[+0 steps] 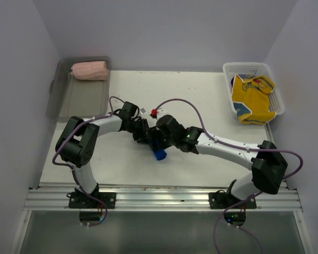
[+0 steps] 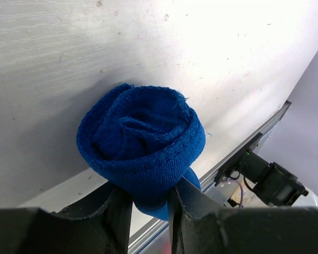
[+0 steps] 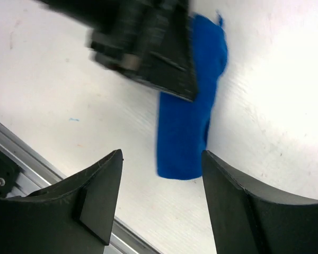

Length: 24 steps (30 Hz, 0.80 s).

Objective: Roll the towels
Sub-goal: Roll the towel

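Note:
A royal blue towel (image 1: 159, 154), rolled into a tube, lies at the middle of the table. My left gripper (image 2: 151, 203) is shut on one end of this roll (image 2: 143, 140), and its spiral layers face the left wrist camera. My right gripper (image 3: 161, 159) hovers open over the roll's other end (image 3: 188, 127), touching nothing. From above, both grippers (image 1: 148, 138) (image 1: 158, 142) meet over the roll. A salmon pink towel (image 1: 89, 70) lies rolled in the grey tray (image 1: 69, 103). A yellow towel with red marks (image 1: 253, 98) sits crumpled in the white basket (image 1: 254, 67).
The grey tray stands at the far left of the white table (image 1: 201, 95), the basket at the far right. A metal rail (image 1: 164, 198) runs along the near edge, close below the blue roll. The right arm's purple cable (image 1: 183, 103) arcs over the table's middle.

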Each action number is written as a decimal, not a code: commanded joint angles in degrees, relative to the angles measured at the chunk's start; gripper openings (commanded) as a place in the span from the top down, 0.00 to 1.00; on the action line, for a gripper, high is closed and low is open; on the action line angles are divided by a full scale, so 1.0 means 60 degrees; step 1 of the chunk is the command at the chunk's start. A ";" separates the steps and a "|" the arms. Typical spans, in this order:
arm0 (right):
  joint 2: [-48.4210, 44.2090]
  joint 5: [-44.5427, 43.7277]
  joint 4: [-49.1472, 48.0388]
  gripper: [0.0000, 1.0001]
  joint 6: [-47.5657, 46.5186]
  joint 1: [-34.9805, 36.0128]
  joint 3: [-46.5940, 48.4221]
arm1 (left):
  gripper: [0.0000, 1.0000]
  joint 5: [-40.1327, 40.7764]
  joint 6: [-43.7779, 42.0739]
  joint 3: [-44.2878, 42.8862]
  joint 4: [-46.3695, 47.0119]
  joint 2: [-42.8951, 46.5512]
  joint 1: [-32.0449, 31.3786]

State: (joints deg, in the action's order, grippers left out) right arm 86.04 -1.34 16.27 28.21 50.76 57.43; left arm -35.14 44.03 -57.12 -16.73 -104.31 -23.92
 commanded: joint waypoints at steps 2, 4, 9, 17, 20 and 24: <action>0.0599 -0.3831 0.2195 0.35 -0.1668 0.1806 0.1414 | 0.68 0.0333 0.0176 -0.0440 -0.0667 0.0305 -0.0056; 0.1390 -0.4503 0.2268 0.35 -0.1917 0.2274 0.1749 | 0.68 0.0421 0.0176 -0.0499 -0.0785 0.0320 -0.0056; 0.2651 -0.5430 0.1889 0.36 -0.2123 0.2716 0.1971 | 0.68 0.0480 0.0089 -0.0557 -0.0917 0.0349 -0.0041; 0.3224 -0.5533 0.1609 0.51 -0.2211 0.2804 0.2016 | 0.59 0.0524 0.0030 -0.0470 -0.1064 0.0378 -0.0056; 0.2991 -0.5533 0.1478 0.68 -0.2138 0.2761 0.1826 | 0.42 0.0524 0.0015 -0.0440 -0.1064 0.0452 -0.0056; 0.2463 -0.4570 0.0923 0.84 -0.1860 0.2483 0.1358 | 0.24 0.0509 0.0000 -0.0368 -0.1064 0.0540 -0.0056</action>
State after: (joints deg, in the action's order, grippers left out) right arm 105.54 -31.51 25.08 15.51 66.92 67.40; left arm -32.12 44.23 -58.57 -22.39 -103.88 -24.05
